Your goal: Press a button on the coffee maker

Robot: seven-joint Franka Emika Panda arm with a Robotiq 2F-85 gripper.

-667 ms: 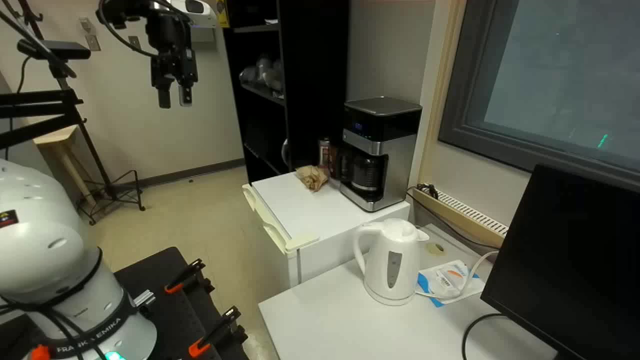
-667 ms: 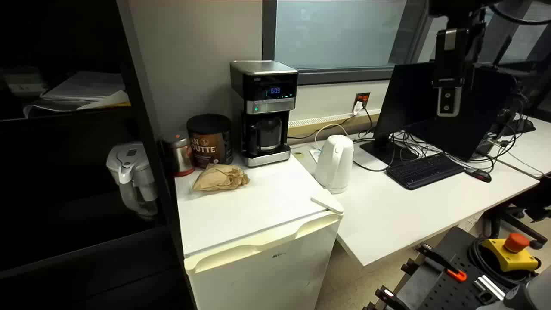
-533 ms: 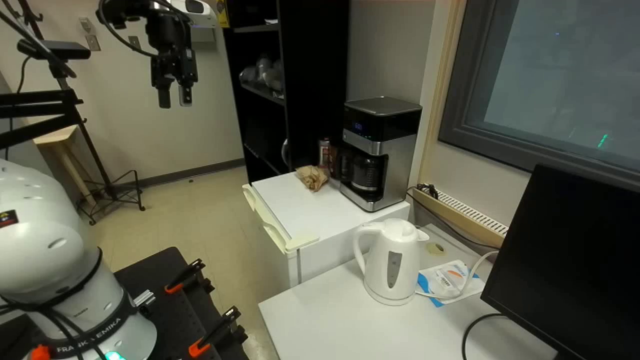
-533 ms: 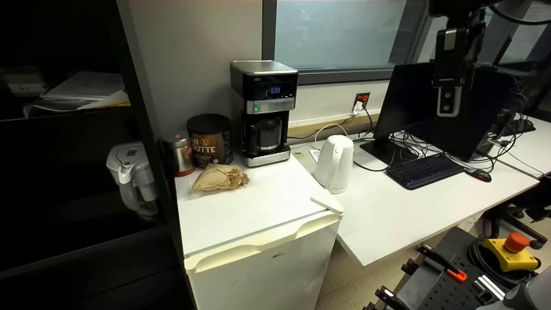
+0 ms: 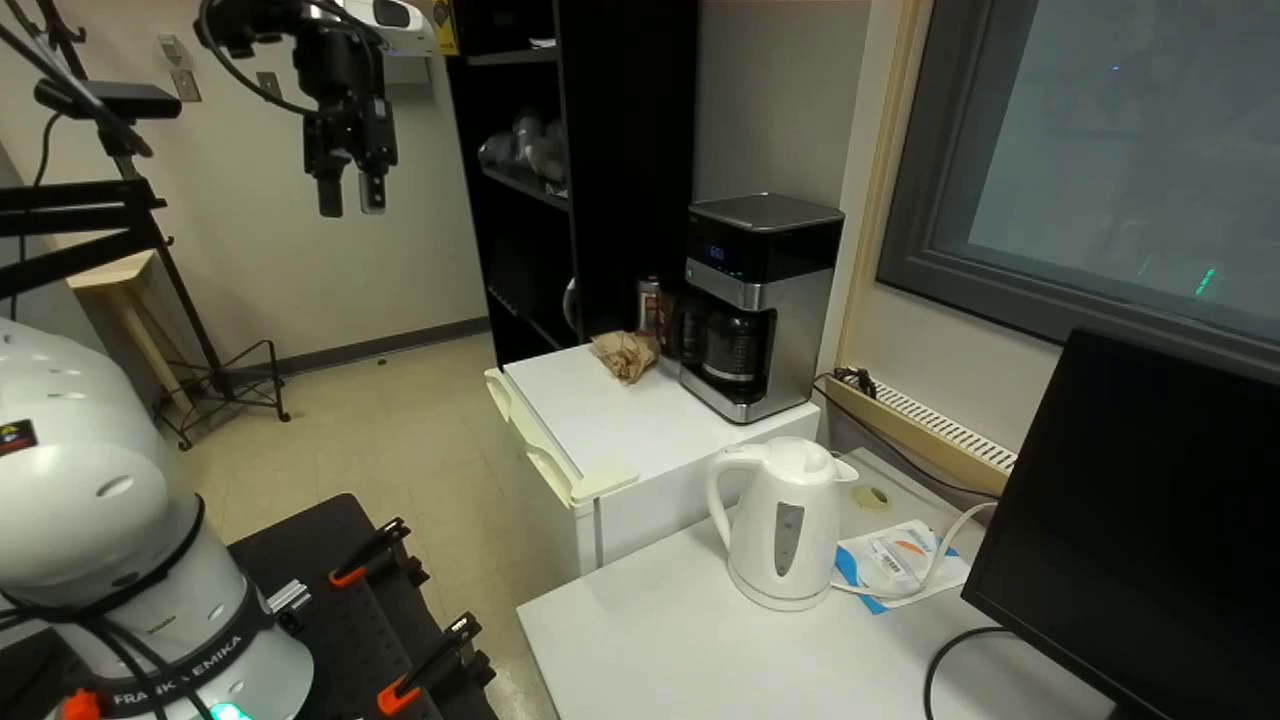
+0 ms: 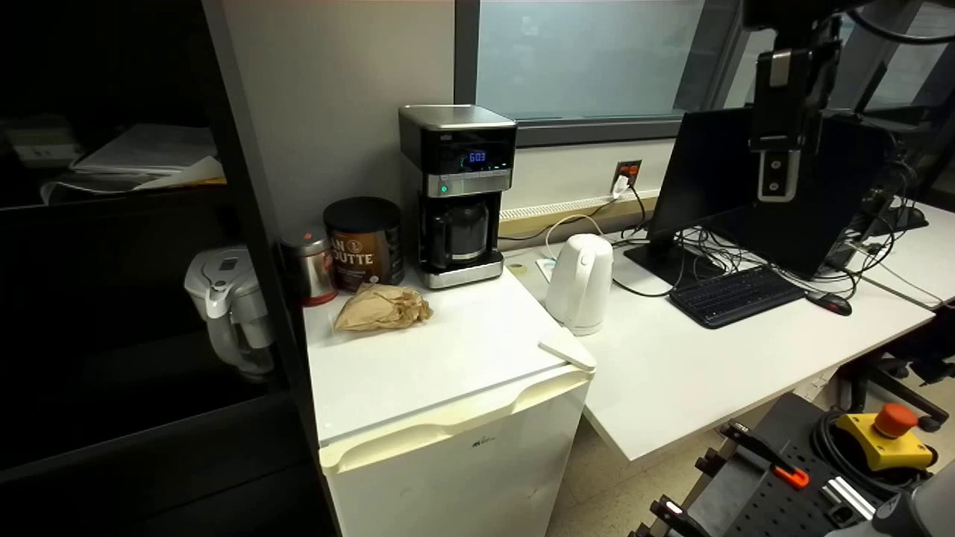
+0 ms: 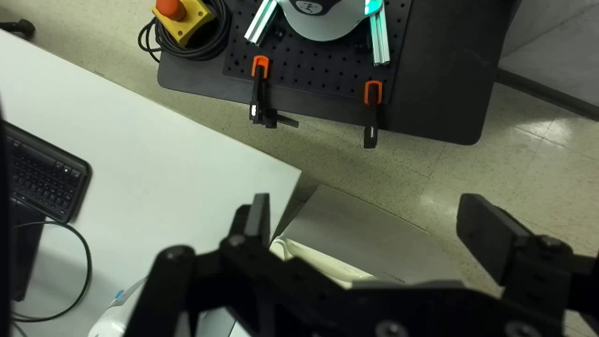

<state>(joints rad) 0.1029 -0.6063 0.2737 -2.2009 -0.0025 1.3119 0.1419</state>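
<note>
The coffee maker (image 5: 790, 320) is a boxy black and silver machine on top of the white mini fridge. It also shows in an exterior view (image 6: 457, 195), with a lit blue display (image 6: 477, 157), a silver band below it and a small green light (image 6: 444, 189). A glass carafe (image 6: 467, 232) stands in its recess. My gripper (image 5: 350, 205) hangs in the air, fingers down, well away from the machine. In the wrist view my gripper (image 7: 365, 201) has its fingers wide apart with nothing between them. The coffee maker is out of the wrist view.
A white kettle (image 5: 790, 530) stands on the desk beside the fridge (image 6: 448, 477). A brown paper bag (image 6: 383, 307), a coffee tin (image 6: 363, 246) and a steel canister (image 6: 312, 267) are left of the machine. A black shelf (image 5: 635, 170) and monitor (image 5: 1130, 520) flank the area.
My gripper has not shifted in either exterior view. It stays open, and the coffee maker and the other objects have not moved.
</note>
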